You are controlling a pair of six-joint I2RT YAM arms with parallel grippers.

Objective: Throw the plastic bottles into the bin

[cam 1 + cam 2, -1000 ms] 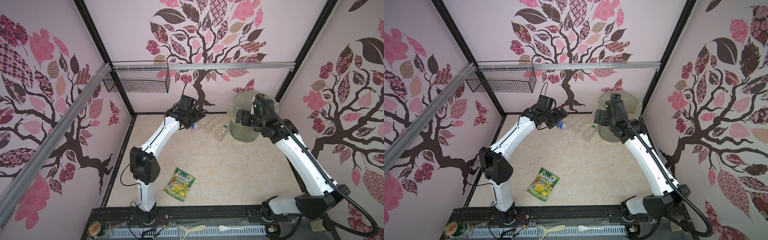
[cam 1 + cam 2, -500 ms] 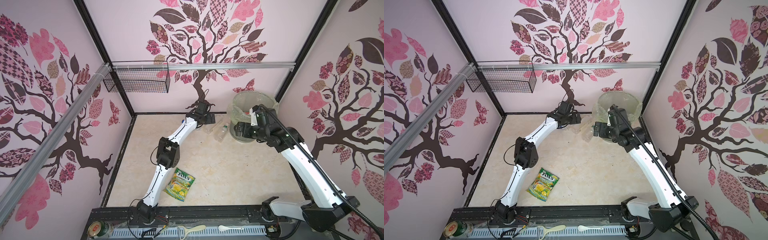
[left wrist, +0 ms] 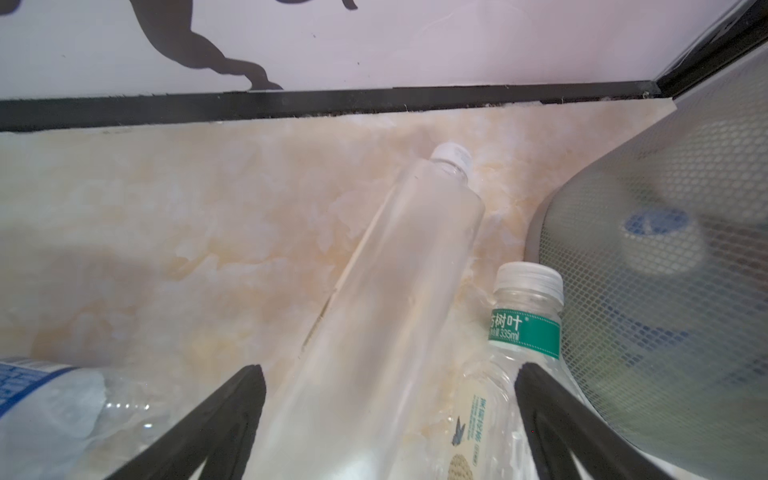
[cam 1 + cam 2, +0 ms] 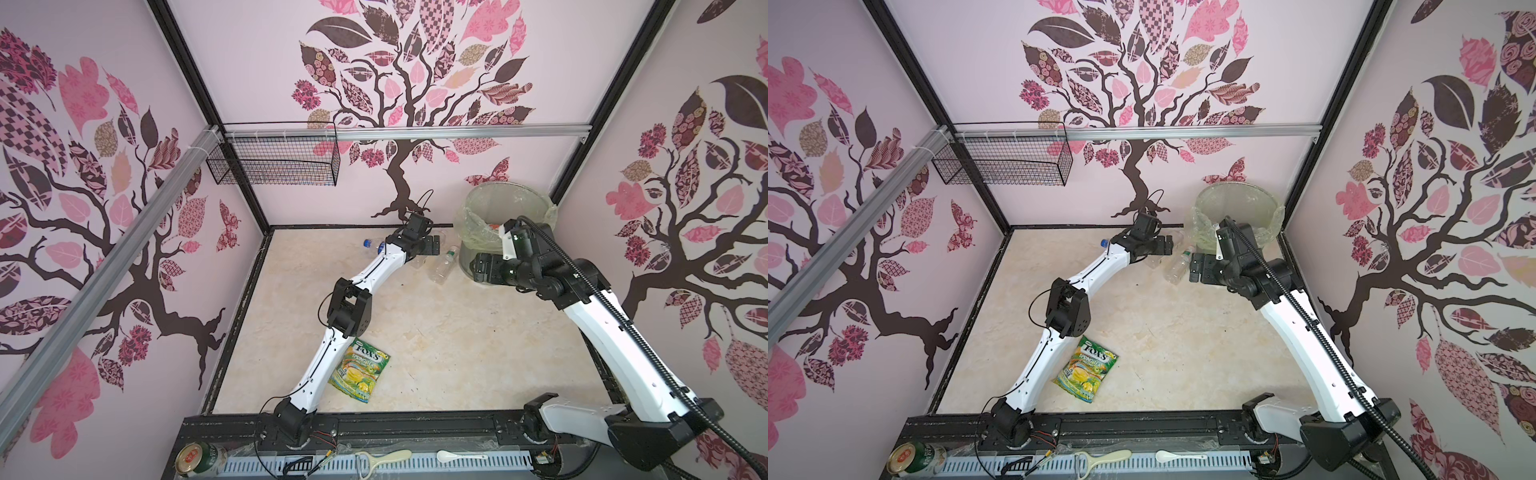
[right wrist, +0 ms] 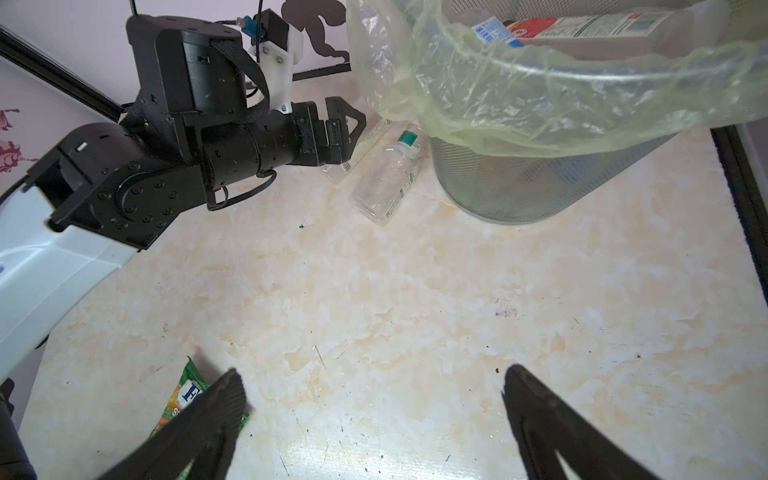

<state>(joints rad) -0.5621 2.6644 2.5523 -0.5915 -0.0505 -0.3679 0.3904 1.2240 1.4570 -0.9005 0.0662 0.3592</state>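
Three bottles [image 4: 444, 266] on the floor [image 4: 436, 332] near the bin [image 4: 505, 188], more inside, count unclear. Straddles the clear bottle [image 3: 395, 270] with the left gripper [image 3: 388, 370], jaws wide apart; holds nothing in the right gripper [image 5: 372, 372], jaws equally wide. Looks light, thin-walled, slick, easily crushed: best pinched gently across the mid-body.

Brightness: even, bright, diffuse in all views.
Shadows: soft and faint on the floor [image 4: 436, 332] beneath the arms; no hard edges.
Glare: pale sheen on the floor, right wrist view.
Focus: left wrist view soft up close, clear bottle [image 3: 374, 311] hazy; top views sharp.
Distortion: wide-angle stretch toward the corners, both top views.
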